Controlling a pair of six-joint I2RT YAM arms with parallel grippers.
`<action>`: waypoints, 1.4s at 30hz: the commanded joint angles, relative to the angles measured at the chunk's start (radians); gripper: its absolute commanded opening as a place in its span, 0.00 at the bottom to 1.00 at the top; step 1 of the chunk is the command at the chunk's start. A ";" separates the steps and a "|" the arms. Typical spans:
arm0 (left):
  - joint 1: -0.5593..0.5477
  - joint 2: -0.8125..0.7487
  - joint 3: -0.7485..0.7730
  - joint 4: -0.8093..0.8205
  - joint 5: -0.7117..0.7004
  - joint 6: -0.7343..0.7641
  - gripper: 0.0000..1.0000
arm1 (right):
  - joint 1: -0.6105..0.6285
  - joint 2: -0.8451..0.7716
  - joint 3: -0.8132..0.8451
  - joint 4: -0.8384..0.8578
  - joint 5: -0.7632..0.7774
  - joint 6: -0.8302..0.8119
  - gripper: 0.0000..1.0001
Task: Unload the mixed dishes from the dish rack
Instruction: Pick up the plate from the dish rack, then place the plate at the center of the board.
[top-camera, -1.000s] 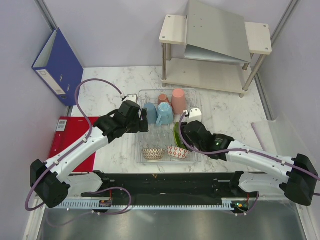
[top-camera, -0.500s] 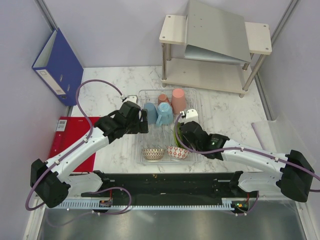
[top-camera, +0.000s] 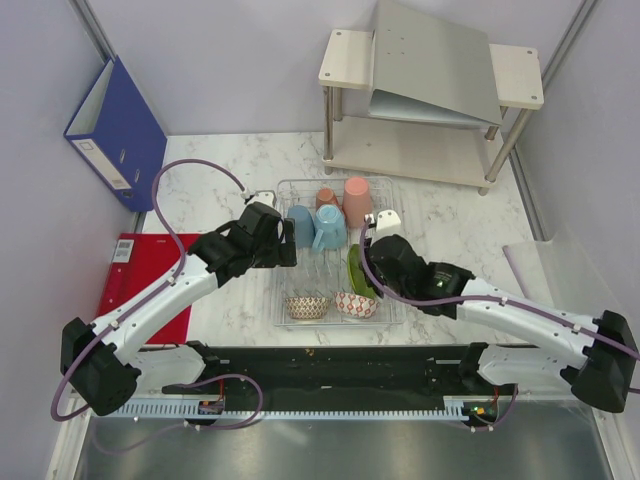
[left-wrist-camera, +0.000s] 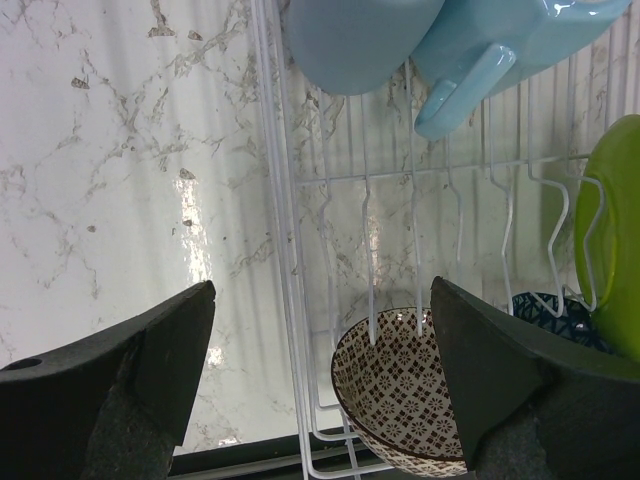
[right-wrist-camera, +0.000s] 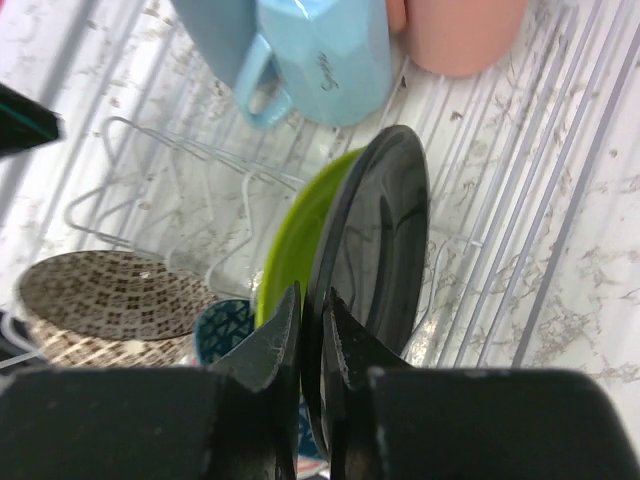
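Both the left arm (top-camera: 150, 300) and the right arm (top-camera: 520, 312) wear white link shells between black joint housings. A purple cable (top-camera: 190, 161) trails along each. Their fingers (left-wrist-camera: 150, 360) are matte black wedges.

From above, the right hand (top-camera: 368, 262) covers the black plate (right-wrist-camera: 375, 240) in the dish rack (top-camera: 318, 272), so you only see a sliver of the lime-green plate (top-camera: 354, 270). Your left wrist view cuts off both light-blue cups (left-wrist-camera: 355, 40) at the rack's far end and the brown-white bowl (left-wrist-camera: 395, 395) at its near end. The second bowl (left-wrist-camera: 550, 312) mostly hides behind the gripper's right finger.
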 joint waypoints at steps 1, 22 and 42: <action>-0.005 -0.004 0.020 0.023 0.010 -0.021 0.95 | 0.000 -0.060 0.182 -0.101 -0.003 -0.134 0.00; -0.003 -0.052 0.283 0.036 0.157 0.186 0.91 | 0.250 0.023 0.075 0.123 0.696 -0.893 0.00; -0.001 -0.050 0.246 0.165 0.585 0.261 0.89 | 0.580 -0.021 -0.161 0.572 0.569 -1.272 0.00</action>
